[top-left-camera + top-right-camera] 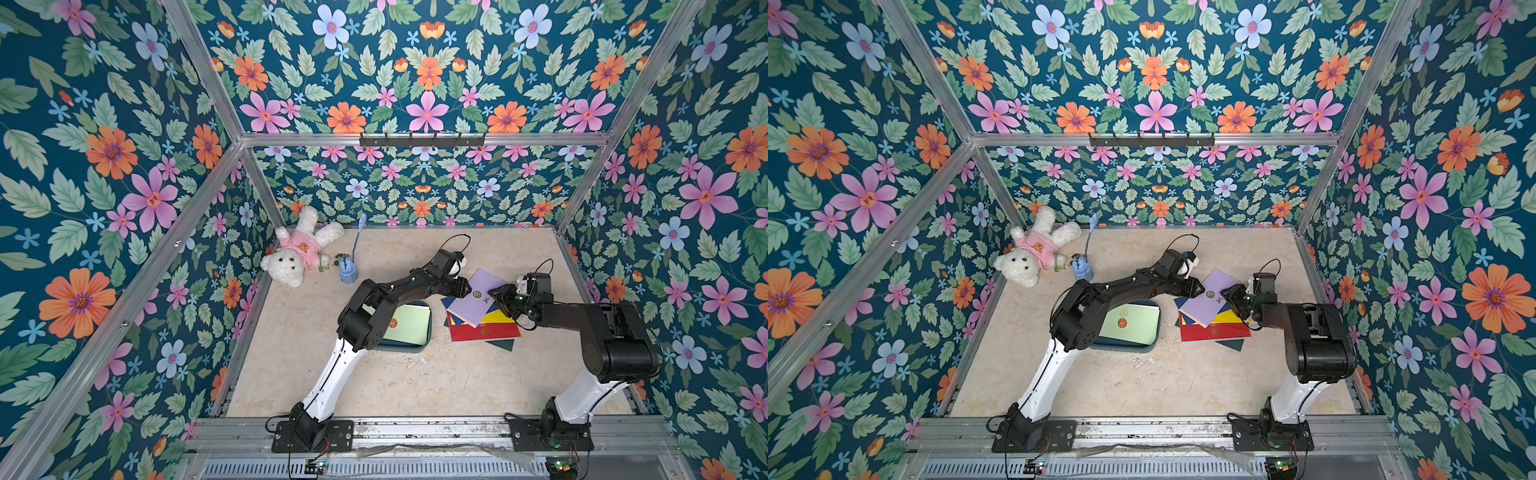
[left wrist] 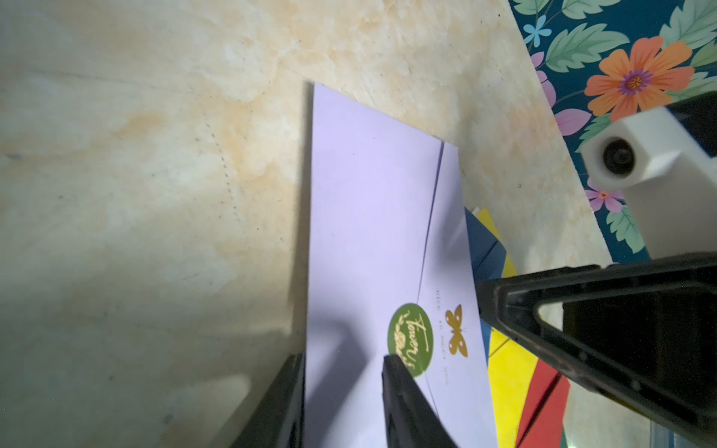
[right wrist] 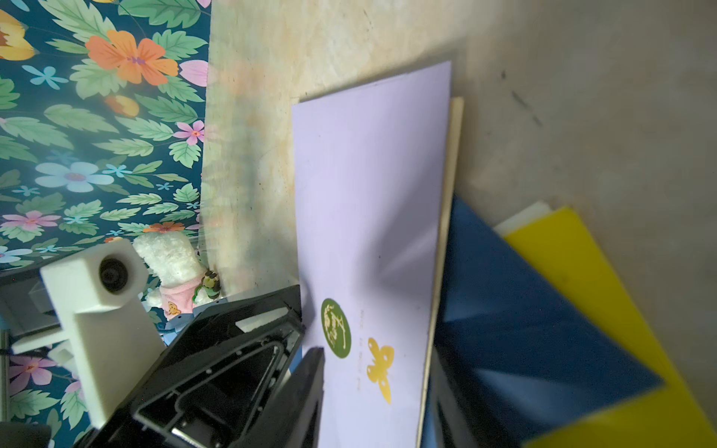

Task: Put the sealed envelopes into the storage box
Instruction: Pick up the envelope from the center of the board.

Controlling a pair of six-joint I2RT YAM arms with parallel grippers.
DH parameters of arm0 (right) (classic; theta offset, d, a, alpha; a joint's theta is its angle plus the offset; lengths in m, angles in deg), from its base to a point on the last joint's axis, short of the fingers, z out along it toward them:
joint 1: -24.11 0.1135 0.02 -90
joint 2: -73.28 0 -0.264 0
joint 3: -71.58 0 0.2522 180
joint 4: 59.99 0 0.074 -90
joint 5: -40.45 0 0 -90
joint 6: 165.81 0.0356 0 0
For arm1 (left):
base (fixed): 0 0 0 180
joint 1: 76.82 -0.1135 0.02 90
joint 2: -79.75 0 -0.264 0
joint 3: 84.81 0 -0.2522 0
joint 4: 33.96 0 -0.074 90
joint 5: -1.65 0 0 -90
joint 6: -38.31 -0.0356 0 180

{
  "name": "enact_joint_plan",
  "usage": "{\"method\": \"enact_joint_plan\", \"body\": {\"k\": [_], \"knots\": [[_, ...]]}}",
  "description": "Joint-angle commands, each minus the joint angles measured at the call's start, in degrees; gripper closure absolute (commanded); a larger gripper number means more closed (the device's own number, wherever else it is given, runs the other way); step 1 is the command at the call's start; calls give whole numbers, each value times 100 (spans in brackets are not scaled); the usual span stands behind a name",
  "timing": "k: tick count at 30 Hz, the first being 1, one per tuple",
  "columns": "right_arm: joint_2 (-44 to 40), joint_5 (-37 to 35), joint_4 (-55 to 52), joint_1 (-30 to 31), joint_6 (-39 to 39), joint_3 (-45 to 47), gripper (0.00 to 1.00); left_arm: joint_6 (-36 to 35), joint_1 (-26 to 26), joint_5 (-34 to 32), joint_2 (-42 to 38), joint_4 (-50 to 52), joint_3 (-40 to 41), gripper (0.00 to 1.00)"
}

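Observation:
A lilac envelope (image 1: 478, 297) with a green round seal (image 2: 411, 339) tops a fanned pile of navy (image 3: 523, 329), yellow (image 1: 498, 318), red (image 1: 482, 332) and dark green (image 1: 503, 344) envelopes at the right of the table. My left gripper (image 1: 467, 287) (image 2: 343, 360) is open low over it, with one finger at its edge and one by the seal. From the opposite side my right gripper (image 1: 494, 296) (image 3: 376, 360) is open too, one finger near the seal and one at the far edge. The dark teal storage box (image 1: 409, 350) lies under the left arm and holds a light green envelope (image 1: 411, 324).
A white teddy bear (image 1: 297, 253) in a pink shirt lies at the back left. Beside it stands a small light-blue cup (image 1: 348, 272) with a stick in it. Floral walls close in on three sides, and the right wall (image 1: 602, 291) is near the pile.

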State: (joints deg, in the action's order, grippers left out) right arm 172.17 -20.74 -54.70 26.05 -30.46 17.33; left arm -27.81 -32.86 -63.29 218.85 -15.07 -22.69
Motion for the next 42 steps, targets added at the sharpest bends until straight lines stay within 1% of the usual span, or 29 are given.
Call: {"method": "enact_joint_plan", "body": {"k": [1, 10, 15, 16, 21, 24, 26, 27, 29, 32, 35, 38, 39, 42], "knots": [[-16, 126, -149, 43, 102, -54, 52, 38, 39, -133, 169, 1274, 76, 61], [-339, 205, -277, 96, 111, -91, 53, 55, 56, -89, 196, 1272, 27, 61], [-343, 187, -504, 114, 9, -127, 60, 73, 60, -10, 178, 1232, 36, 61], [-340, 165, -565, 121, -11, -139, 63, 81, 66, -3, 180, 1223, 32, 61], [-340, 4, -810, 132, -197, -124, 82, 108, 72, 42, 178, 1160, 75, 62], [-343, -47, -770, 132, -217, -57, 94, 150, 70, 108, 153, 1090, 116, 62], [-343, -8, -674, 138, -244, 0, 100, 182, 71, 101, 79, 1035, 137, 60], [-344, 7, -621, 136, -258, 29, 100, 196, 68, 72, 13, 994, 158, 57], [-607, 53, -498, 132, -304, 102, 100, 205, 68, 11, -131, 932, 169, 52], [-826, 12, -560, 136, -439, 178, 100, 230, 63, -201, -424, 822, 228, 45], [-1102, 10, -708, 137, -547, 290, 100, 292, 53, -391, -727, 676, 390, 42], [-1362, -52, -893, 137, -595, 476, 100, 378, 59, -482, -893, 582, 547, 41], [-1441, -58, -919, 132, -598, 552, 94, 404, 63, -498, -910, 588, 558, 41], [-1651, -271, -1117, 132, -604, 718, 71, 487, 68, -489, -841, 645, 550, 41]]}}
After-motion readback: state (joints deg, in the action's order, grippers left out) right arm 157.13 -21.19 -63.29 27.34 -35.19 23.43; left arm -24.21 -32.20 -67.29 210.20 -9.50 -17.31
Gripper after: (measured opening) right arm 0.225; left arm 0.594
